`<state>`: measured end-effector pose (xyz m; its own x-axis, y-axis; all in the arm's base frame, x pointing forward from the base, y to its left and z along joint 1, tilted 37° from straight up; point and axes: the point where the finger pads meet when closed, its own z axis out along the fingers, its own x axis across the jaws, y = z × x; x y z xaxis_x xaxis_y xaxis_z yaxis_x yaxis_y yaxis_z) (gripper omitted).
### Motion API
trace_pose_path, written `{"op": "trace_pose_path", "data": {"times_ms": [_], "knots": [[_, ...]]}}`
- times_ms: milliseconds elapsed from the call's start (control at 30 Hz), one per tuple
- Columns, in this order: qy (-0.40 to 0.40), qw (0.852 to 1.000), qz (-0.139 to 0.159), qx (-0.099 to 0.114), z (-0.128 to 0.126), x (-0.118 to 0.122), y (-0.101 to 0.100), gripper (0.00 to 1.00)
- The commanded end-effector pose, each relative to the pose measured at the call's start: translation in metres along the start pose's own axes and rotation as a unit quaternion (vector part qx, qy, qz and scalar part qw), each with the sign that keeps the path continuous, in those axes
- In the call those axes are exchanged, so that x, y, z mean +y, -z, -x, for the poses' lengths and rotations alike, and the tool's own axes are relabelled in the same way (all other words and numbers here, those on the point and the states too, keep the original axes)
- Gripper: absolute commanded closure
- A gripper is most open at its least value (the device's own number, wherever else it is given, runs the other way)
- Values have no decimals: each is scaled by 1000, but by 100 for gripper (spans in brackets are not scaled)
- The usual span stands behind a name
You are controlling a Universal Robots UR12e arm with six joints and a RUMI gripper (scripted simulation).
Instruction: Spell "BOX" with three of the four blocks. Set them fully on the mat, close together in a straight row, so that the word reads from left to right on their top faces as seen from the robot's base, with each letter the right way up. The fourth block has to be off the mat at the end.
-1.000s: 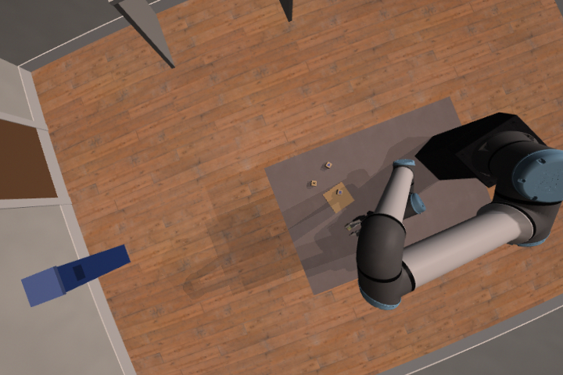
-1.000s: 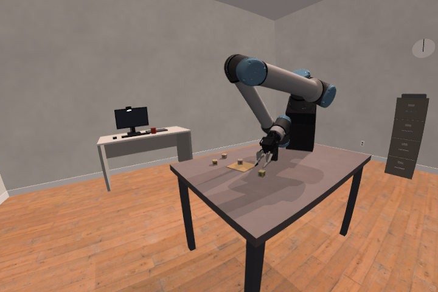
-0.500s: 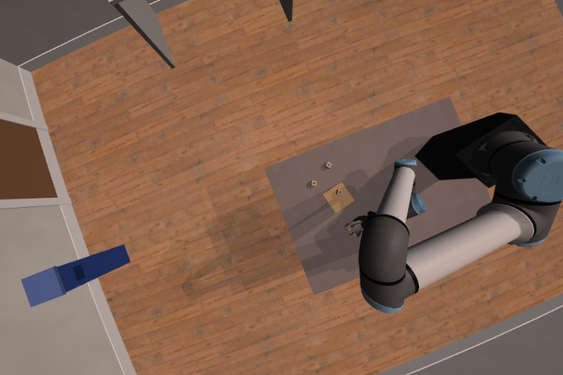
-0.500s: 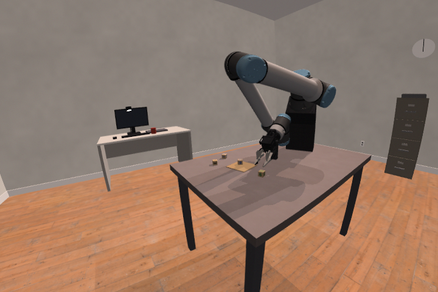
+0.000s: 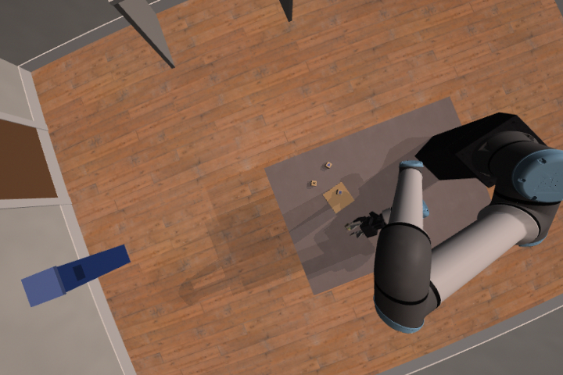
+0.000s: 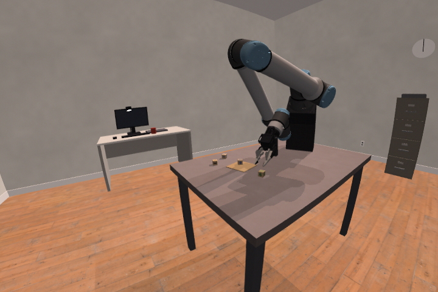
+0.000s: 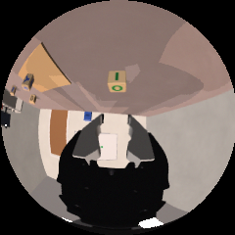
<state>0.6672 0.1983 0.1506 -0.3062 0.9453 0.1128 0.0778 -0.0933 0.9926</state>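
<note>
Counting one block (image 6: 239, 160) sitting on mat (image 6: 236, 167); fingers (image 6: 263, 159) hovering partly open, gripping nothing; O block (image 6: 261, 173) lying off-mat.

Green letters on one block, the rest too small to read.
Wrist view, upper middle of the frame: the nearest block (image 7: 117, 82) shows a green "O" on the face toward the camera and a green "I"-like stroke on the face above it. At far left, the block on the mat (image 7: 27, 81) carries a blue mark, unreadable.
</note>
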Motion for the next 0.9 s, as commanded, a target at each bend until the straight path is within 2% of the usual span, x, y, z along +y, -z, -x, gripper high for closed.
{"op": "trace_pose_path", "data": {"times_ms": [0,167,233,733,800,867], "knots": [[1,999,-45,-1,1,3,1,72],[1,996,-90,0,0,4,3,72],[1,996,-90,0,0,4,3,72],[1,974,-228,0,-1,10,9,72],[1,974,-228,0,-1,10,9,72],[0,969,-246,0,0,11,9,72]]}}
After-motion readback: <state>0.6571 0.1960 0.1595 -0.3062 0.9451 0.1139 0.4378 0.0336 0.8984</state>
